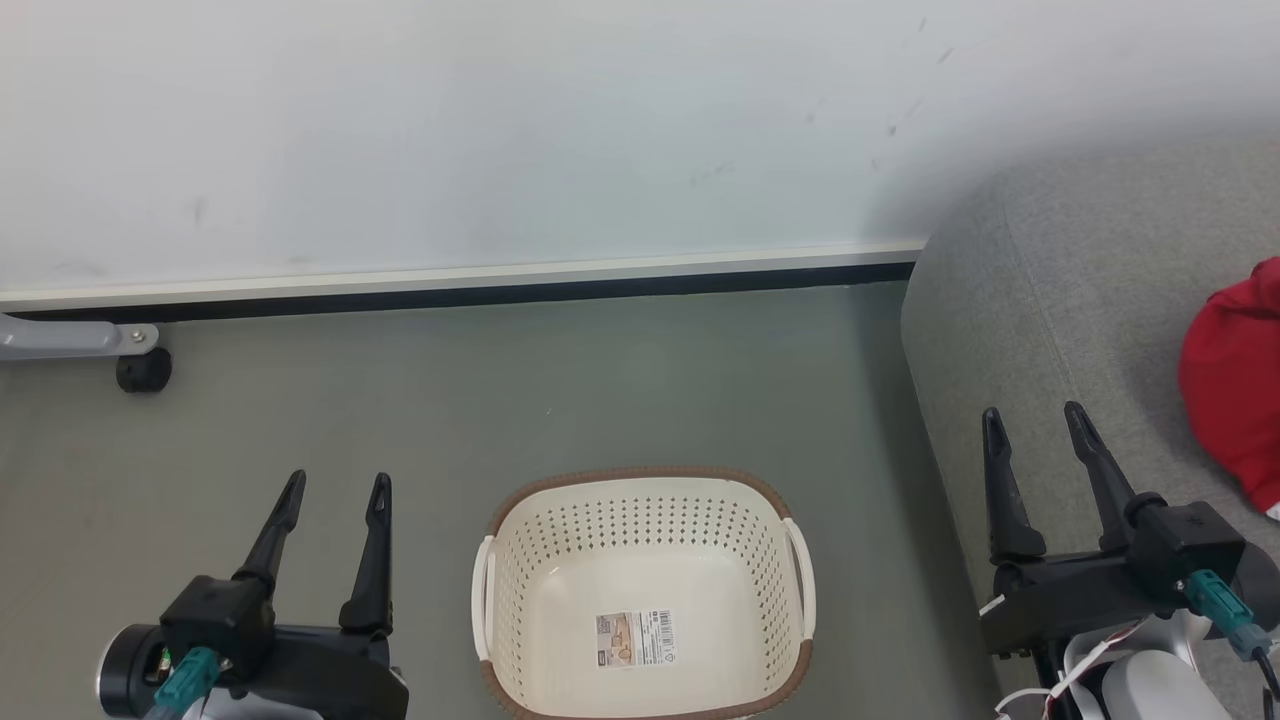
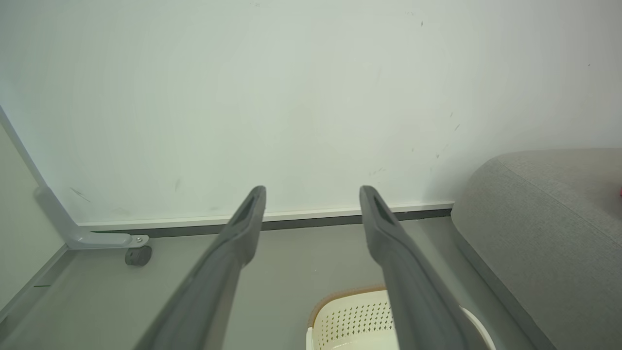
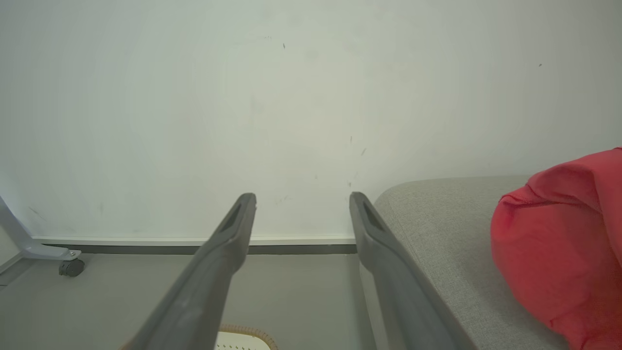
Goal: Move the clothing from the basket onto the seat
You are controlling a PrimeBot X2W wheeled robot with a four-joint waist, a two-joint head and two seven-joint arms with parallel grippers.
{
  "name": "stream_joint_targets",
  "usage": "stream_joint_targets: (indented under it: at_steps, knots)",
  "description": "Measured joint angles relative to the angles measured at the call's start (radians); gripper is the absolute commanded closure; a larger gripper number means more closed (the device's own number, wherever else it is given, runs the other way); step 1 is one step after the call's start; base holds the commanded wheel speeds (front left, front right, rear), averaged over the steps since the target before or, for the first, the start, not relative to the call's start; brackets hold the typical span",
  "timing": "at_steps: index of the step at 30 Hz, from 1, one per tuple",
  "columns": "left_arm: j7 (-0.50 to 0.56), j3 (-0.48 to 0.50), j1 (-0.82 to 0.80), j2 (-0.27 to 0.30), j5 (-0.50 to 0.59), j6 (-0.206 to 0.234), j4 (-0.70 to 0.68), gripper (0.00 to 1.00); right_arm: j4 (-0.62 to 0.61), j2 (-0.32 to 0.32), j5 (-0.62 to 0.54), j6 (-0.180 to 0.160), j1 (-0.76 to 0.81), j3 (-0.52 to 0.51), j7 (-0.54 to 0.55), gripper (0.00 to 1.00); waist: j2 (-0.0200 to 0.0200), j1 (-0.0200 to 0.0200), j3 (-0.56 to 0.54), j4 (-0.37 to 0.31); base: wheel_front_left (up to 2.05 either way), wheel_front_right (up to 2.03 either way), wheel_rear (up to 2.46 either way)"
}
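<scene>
**Basket emptied: a careful check and a clean withdrawal are called for**

The basket (image 1: 640,474) is seen on the floor (image 1: 400,420) between the two arms. Nothing is left in it, and its pale base is bare apart from a barcode sticker (image 1: 636,638). The clothing (image 1: 1235,390), a bright red bundle, is found on the seat (image 1: 1050,330) at the right edge of the head view, well apart from the basket.

The left pincer (image 1: 339,480) is spread and nothing is held in it; it hovers above the floor just left of the basket. The right pincer (image 1: 1032,412) is likewise spread and empty, poised over the seat's near edge, near the bundle but not touching it.

The task is judged as good as done. The basket's near rim is cut off at the bottom of the head view, so that part should be looked over for any small piece. Whether the bundle lies wholly on the cushion cannot be told, since it runs out of frame. If an overhang is found, the bundle should be nudged inward. The arms should be drawn back clear of the basket's rim, so that it is not tipped.
</scene>
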Motion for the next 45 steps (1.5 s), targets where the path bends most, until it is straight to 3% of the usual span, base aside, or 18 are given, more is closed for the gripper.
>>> stream_joint_targets:
  at_steps: [33, 34, 45]
  knots:
    - [0.016, 0.010, 0.019, -0.026, 0.027, 0.000, 0.003, 0.00, -0.030, -0.001, 0.013, -0.001, 0.036, -0.006, 0.034, 0.00, 0.0000, -0.0001, -0.028, 0.008, 0.00, 0.00, 0.00]
    - [0.016, 0.010, 0.019, -0.027, 0.027, 0.000, 0.002, 1.00, -0.030, -0.001, 0.013, -0.001, 0.036, -0.006, 0.034, 1.00, 0.0000, 0.0000, -0.028, 0.008, 0.00, 0.00, 0.00]
    - [0.026, 0.003, 0.060, -0.058, -0.002, -0.008, 0.073, 1.00, 0.043, 0.028, 0.032, 0.002, 0.091, -0.001, 0.035, 1.00, 0.0000, 0.0000, -0.029, 0.008, 0.00, 0.00, 0.00]
